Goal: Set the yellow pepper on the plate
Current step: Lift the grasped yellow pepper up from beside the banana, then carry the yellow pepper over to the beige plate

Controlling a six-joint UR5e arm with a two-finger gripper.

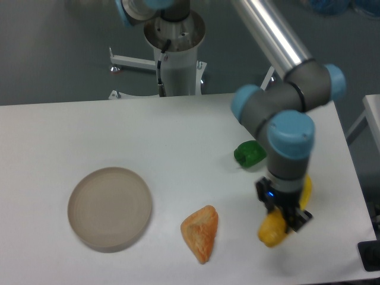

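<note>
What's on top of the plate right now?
Nothing shows on the plate; its whole face is visible and bare. The yellow pepper is off to its right in the pincer, past the orange wedge.
</note>
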